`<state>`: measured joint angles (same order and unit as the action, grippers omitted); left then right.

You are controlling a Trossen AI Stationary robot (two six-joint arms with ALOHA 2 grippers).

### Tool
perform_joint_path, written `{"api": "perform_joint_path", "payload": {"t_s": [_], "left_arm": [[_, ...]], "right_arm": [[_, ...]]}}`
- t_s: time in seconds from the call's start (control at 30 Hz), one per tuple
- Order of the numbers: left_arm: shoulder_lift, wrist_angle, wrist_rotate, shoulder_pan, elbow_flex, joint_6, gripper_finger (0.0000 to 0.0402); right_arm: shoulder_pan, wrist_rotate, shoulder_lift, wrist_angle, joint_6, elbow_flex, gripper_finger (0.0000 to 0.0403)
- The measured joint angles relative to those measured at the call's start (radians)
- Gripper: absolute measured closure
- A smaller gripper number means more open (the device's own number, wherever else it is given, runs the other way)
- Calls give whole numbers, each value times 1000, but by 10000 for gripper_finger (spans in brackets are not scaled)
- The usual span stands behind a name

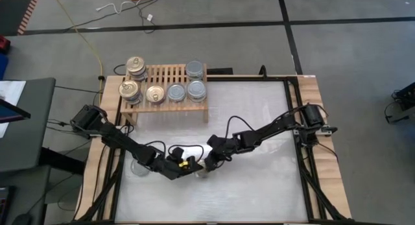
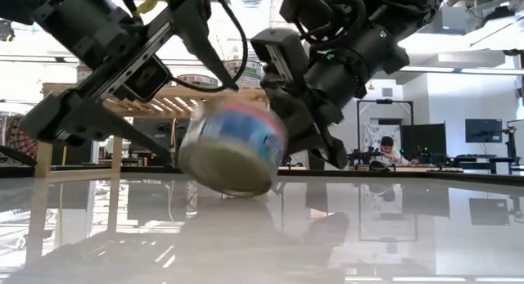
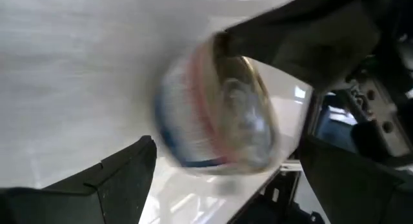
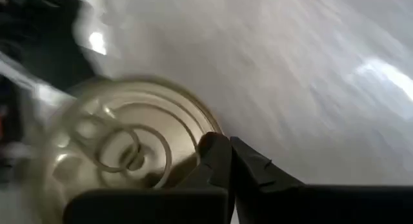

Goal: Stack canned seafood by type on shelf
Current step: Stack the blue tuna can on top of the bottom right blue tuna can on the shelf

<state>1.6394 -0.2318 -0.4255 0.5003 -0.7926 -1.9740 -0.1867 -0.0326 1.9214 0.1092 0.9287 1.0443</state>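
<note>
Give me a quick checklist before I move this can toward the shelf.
1. Can level: not ok, it hangs tilted between the two arms.
2. Right claw grip: cannot tell; it is shut at the can's rim, but a firm pinch does not show.
3. Left claw clear: ok, open, its fingers either side of the can without touching.
4. Room on the shelf: ok, bare slats in the back row.
5. Sorting: ok, gold-topped cans left, silver-topped cans right.
</note>
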Motion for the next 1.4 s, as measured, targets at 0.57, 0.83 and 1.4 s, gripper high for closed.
{"api": "perform_joint_path", "payload": {"t_s": [0.57, 0.83, 1.4], "left_arm": [[-2, -16, 1, -3, 0, -33, 36], [-2, -13, 1, -3, 0, -28, 36], [-95, 212, 2, -3, 0, 108, 36]], "right_arm": [[0, 2, -54, -38, -51, -3, 376], [-1, 70, -126, -172, -68, -2, 382], [-101, 257, -136, -550, -31, 150, 385]]}}
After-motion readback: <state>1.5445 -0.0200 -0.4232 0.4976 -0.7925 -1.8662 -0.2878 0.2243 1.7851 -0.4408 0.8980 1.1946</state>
